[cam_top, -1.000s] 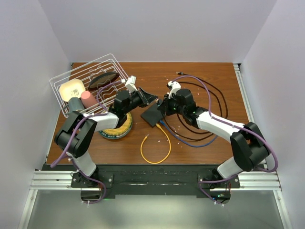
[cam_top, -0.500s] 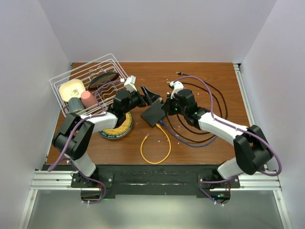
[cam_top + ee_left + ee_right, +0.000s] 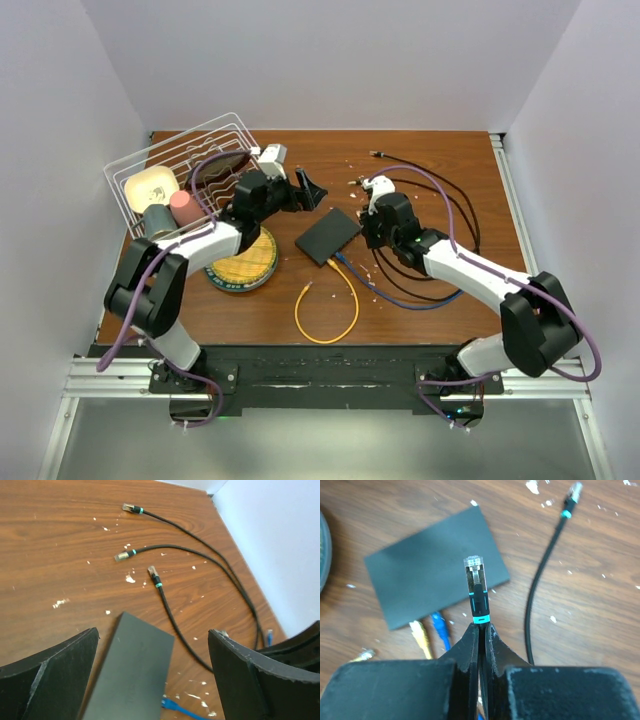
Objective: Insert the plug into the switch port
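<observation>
The switch is a flat black box lying on the wooden table, also in the right wrist view and the left wrist view. My right gripper is shut on a black cable just behind its plug, a clear connector with a teal-ringed boot. The plug hovers over the switch's near-right edge, apart from it. In the top view the right gripper is at the switch's right side. My left gripper stands open up and left of the switch, holding nothing.
A yellow plug and a blue plug sit at the switch's near edge. Loose black cable ends lie beyond. A yellow cable loop lies in front of the switch; a round plate and a wire dish rack stand to the left.
My left gripper opened, let go of the plug and drew back up-left. The switch stayed flat. The right gripper shifted slightly right, still holding the plug.
</observation>
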Available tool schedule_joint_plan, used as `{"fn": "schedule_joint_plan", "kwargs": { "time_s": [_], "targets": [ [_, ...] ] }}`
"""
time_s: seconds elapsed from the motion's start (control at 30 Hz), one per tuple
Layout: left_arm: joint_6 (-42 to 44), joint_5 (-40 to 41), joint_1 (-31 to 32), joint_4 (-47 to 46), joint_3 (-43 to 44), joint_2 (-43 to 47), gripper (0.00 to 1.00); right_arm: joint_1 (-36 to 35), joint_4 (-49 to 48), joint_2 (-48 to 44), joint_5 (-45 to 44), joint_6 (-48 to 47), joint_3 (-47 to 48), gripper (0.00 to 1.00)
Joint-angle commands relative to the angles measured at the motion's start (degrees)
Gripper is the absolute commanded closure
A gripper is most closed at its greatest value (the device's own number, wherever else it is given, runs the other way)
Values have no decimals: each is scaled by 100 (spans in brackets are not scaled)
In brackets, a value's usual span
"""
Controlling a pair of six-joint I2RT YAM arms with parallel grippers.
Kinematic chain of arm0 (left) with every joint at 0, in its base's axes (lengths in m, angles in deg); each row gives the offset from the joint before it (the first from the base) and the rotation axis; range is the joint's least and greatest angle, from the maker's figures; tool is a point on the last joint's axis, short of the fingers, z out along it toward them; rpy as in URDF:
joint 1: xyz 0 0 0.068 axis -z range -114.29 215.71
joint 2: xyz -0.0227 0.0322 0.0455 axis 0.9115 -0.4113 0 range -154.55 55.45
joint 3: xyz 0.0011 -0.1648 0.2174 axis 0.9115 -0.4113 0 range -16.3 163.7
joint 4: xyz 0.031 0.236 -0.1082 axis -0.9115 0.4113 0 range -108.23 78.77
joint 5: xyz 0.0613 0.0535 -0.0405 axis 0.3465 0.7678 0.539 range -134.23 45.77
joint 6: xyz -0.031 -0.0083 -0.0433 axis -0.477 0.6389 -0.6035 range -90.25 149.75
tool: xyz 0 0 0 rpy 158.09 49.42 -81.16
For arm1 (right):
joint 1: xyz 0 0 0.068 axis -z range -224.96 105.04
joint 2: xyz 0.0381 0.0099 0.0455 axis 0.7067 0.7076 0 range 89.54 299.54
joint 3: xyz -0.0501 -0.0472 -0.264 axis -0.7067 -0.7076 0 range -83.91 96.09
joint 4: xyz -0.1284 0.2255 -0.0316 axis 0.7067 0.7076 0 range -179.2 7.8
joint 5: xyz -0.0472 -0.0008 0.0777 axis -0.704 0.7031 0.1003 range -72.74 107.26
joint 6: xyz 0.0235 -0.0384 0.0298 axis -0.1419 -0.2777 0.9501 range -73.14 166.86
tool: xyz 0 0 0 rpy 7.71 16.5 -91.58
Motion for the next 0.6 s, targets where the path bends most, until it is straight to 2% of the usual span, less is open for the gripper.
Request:
{"fn": "schedule_joint_plan", "kwargs": {
  "time_s": [0.0, 0.23, 0.57],
  "targets": [
    [828, -319, -45, 486, 762, -571, 5, 30, 417, 4, -126, -338, 52, 100],
    [1058, -926, -54, 1031, 1623, -1557, 8, 30, 725, 470, 428, -548, 306, 100],
    [987, -1453, -54, 1155, 1826, -2287, 14, 30, 1015, 962, 700, -672, 570, 100]
  ]
}}
